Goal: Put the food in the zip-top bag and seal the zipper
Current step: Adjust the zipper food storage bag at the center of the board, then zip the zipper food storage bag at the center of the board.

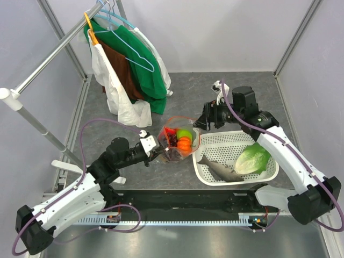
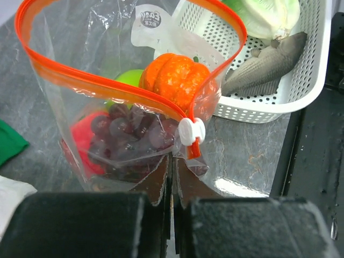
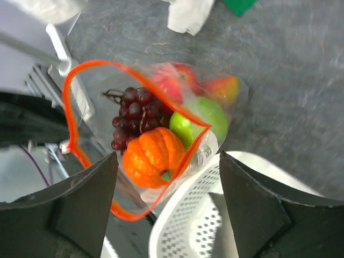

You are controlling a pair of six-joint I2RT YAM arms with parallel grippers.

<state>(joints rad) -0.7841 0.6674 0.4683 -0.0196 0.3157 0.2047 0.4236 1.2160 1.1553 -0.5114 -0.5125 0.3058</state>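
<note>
Clear bag (image 1: 180,141) is sitting open beside the basket (image 1: 215,135), left pincer (image 2: 172,180) clamping its wall, while the empty, wide-spread right pincer (image 3: 167,161) is hovering nearer the fish (image 1: 219,169) lying right of it.

White lattice basket (image 1: 215,141), metal rail (image 1: 48,54), hanging green and white garments (image 1: 141,59), perhaps shirts

Overhead view from high behind, wrist views close from opposite sides, all sharing zip-top bag (image 2: 54,107)
</note>
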